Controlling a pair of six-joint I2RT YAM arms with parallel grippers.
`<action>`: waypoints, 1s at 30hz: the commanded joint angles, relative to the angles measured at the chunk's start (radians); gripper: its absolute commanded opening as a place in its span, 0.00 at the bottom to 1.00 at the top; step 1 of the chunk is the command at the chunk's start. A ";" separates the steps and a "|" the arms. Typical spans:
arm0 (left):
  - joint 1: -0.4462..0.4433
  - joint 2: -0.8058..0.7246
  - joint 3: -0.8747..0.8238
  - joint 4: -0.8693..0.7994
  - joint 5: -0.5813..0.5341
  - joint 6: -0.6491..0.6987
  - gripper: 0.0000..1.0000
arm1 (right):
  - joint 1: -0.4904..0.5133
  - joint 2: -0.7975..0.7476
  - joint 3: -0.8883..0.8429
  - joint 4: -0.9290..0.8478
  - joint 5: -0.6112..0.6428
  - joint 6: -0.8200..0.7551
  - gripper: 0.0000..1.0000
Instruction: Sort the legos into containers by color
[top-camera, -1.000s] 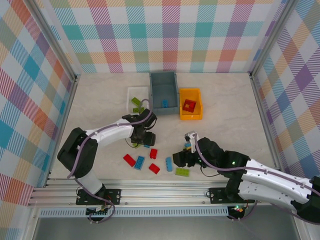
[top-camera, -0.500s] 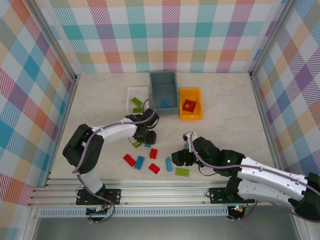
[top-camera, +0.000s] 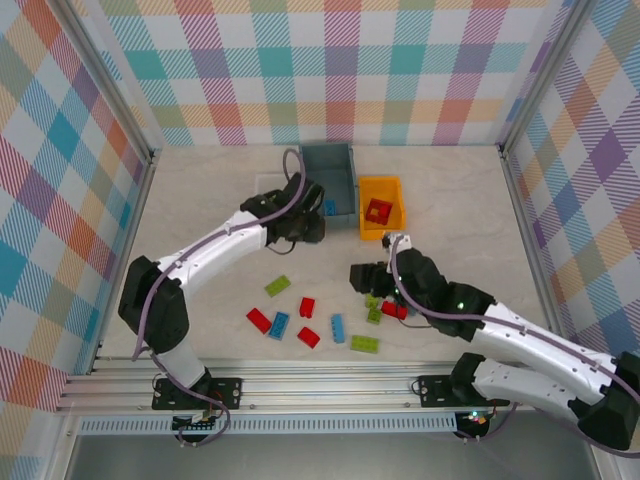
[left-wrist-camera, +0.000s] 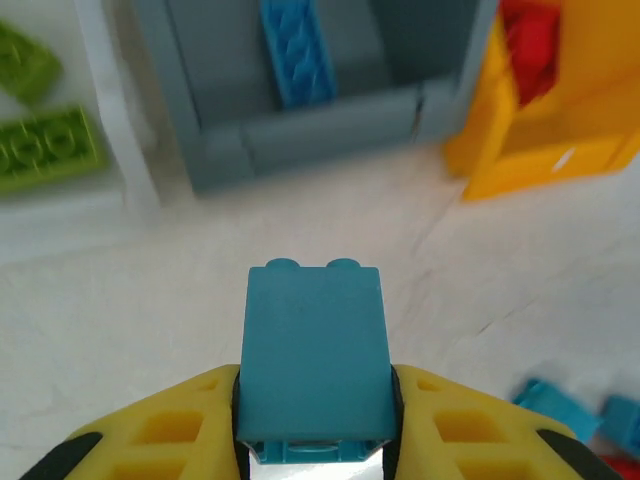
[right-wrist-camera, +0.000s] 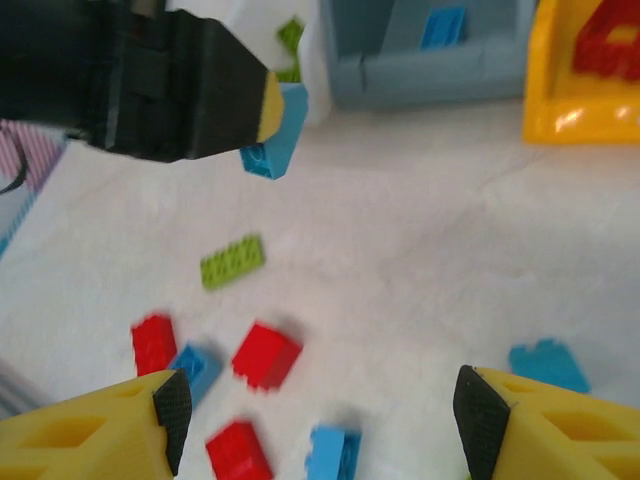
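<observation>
Blue brick (left-wrist-camera: 315, 345) is sitting clamped between the yellow fingers (left-wrist-camera: 170, 430) of the left gripper (left-wrist-camera: 315, 440), studs pointing away from the wrist. It is hanging in front of the near wall of the grey-blue bin (left-wrist-camera: 330, 130), with a strip of bare table (left-wrist-camera: 300, 220) lying between them.

A second blue piece (left-wrist-camera: 297, 55) is lying inside that bin. The orange-yellow bin (top-camera: 381, 233) is standing just right of it with a red brick (top-camera: 378, 211) inside. The white tray (left-wrist-camera: 110, 130) is standing just left of it, holding lime green bricks (left-wrist-camera: 50, 150). In the top view the left arm (top-camera: 215, 250) is crossing over most of the tray.

Right gripper (right-wrist-camera: 320, 420) is hovering over the table with jaws spread wide apart. It is facing the bins and the left gripper's tip.

Loose pieces are lying nearer the arm bases:
- lime green bricks (top-camera: 277, 286)
- red ones (top-camera: 258, 320)
- blue ones (top-camera: 338, 327)
- a green plate (top-camera: 364, 343)
</observation>
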 joint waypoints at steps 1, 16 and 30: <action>-0.006 0.113 0.152 -0.099 -0.095 -0.011 0.31 | -0.082 0.067 0.060 0.120 -0.042 -0.016 0.71; 0.035 0.651 0.786 -0.317 -0.301 -0.069 0.30 | -0.250 0.202 0.108 0.296 -0.204 0.039 0.71; 0.047 0.709 0.849 -0.349 -0.292 -0.071 0.53 | -0.258 0.131 0.008 0.263 -0.213 0.071 0.72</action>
